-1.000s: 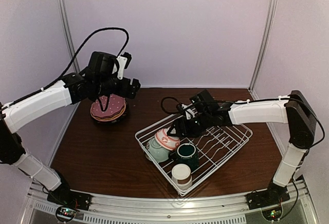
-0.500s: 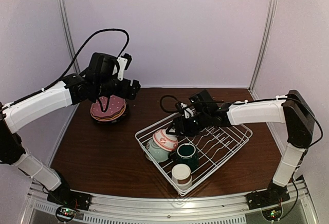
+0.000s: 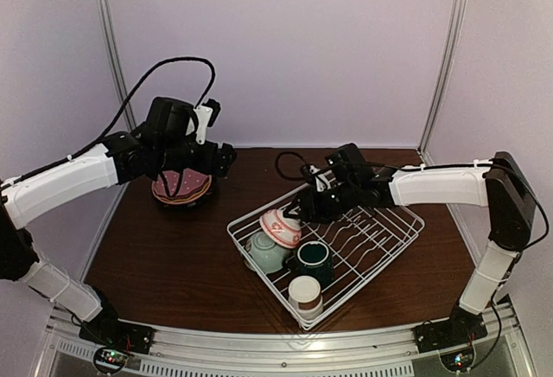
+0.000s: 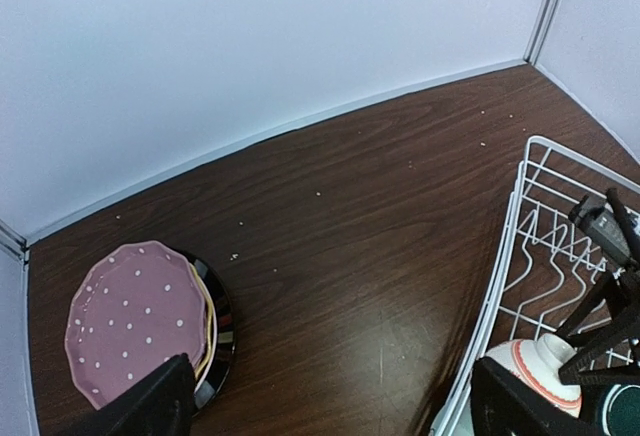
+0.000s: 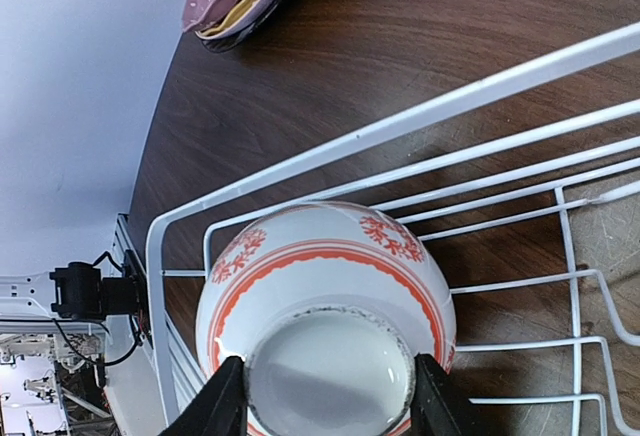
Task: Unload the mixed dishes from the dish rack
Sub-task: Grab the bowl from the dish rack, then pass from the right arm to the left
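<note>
Patterned bowl (image 5: pixel 320 256) clamped, just inside rack (image 5: pixel 420 116) rim

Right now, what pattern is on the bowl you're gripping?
The bowl is white with red-orange bands and motifs; clearest in right wrist view.

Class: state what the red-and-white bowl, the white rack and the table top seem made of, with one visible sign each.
The red-and-white bowl looks like glazed ceramic: glossy sides, rough unglazed foot ring. The white rack is probably coated metal wire: thin, stiff, smooth white rods. The table top could be wood or wood-look laminate: dark grain, soft sheen.
</note>
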